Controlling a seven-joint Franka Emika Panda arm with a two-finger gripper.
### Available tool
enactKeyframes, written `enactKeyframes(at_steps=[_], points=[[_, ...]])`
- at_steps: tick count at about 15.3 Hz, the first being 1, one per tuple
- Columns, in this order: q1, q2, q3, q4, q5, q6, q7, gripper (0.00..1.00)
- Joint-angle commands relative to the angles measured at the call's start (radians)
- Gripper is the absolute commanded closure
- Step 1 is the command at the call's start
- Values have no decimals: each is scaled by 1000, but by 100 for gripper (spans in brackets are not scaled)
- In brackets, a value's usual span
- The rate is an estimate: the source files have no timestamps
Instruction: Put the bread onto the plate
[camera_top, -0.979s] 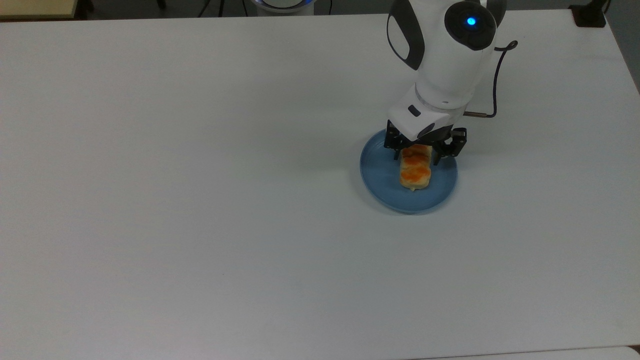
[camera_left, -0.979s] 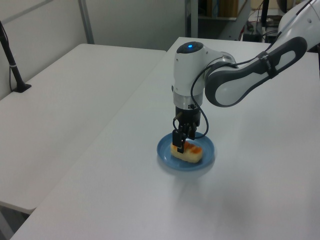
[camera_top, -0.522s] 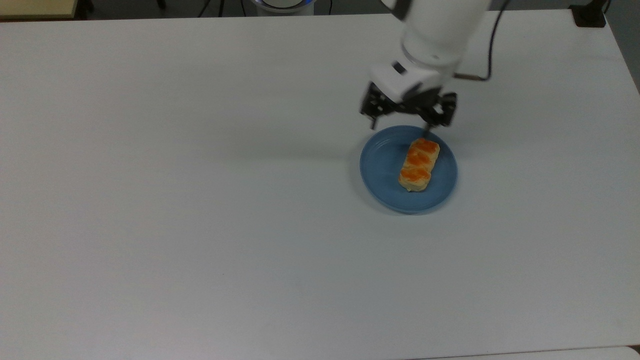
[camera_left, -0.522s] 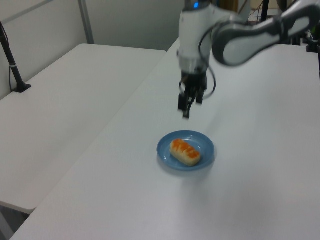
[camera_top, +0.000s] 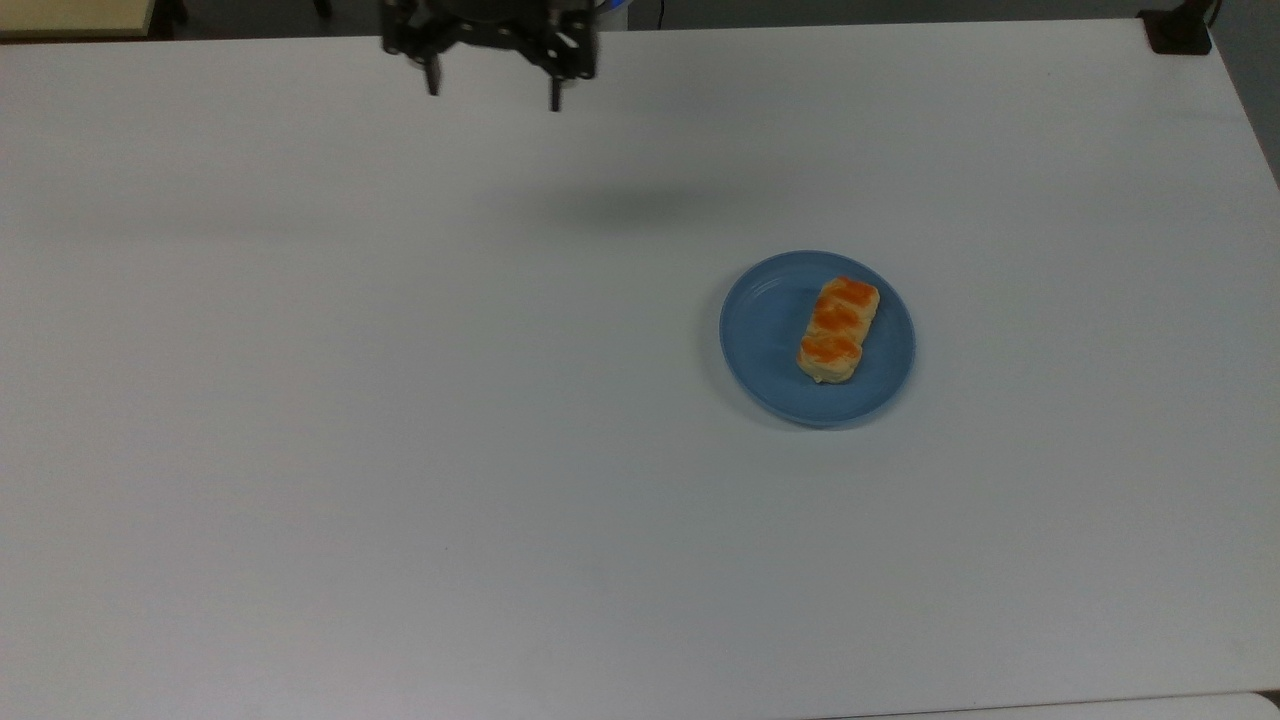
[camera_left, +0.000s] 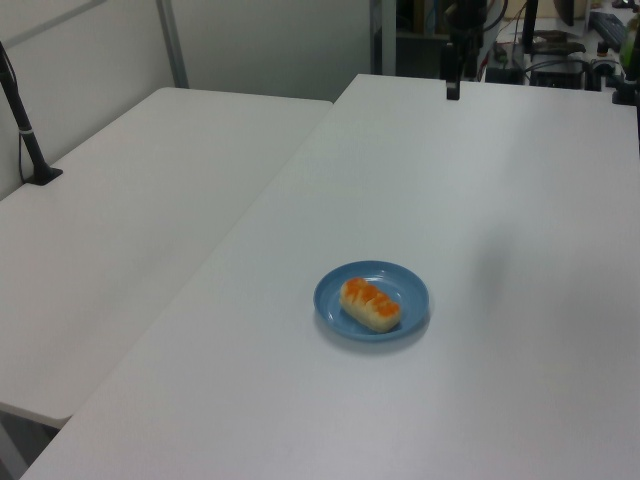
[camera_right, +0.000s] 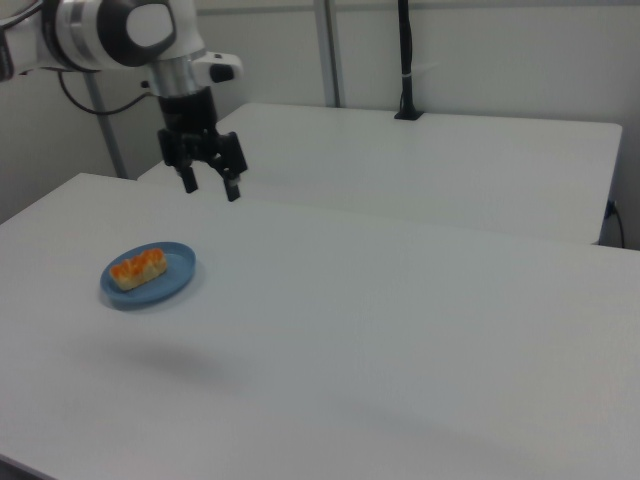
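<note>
Bread (camera_top: 838, 330) lying on the plate (camera_top: 770, 345), well apart from the gripper (camera_top: 492, 98), with bare table (camera_top: 400, 450) between them. Gripper up at the table's far edge in the top view, raised off the surface, fingers spread wide and holding nothing. Plate toward the top view's right, nearer the table's right edge than its left, clear of every edge.

In the top view, two dark fingertips pointing down, a soft shadow on the tabletop below and to the right of them. In the right view, gripper (camera_right: 211, 186) plainly above the table and beyond the plate (camera_right: 175, 285), hanging from the white arm (camera_right: 120, 30), the gap between the fingers clear; bread (camera_right: 138, 267) resting toward the plate's left part. In the left view, gripper (camera_left: 453, 87) seen edge-on as a narrow dark shape near the table's far edge, spread not readable there; bread (camera_left: 371, 304) lying across the plate (camera_left: 410, 290), slightly left of its middle.

Bread oblong, pale yellow at the sides, orange-brown glazed bumps along the top. Plate round, blue, shallow, glossy, with a raised rim and faint rings. Table white, matt, flat, with a second white table (camera_left: 140, 200) butted against it in the left view.
</note>
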Motion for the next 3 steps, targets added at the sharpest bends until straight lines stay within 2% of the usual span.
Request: enactKeyframes(at_steps=[1, 3], points=[[15, -18, -50, -36, 5, -1, -25, 0], [17, -20, -51, -36, 5, 0, -25, 0]])
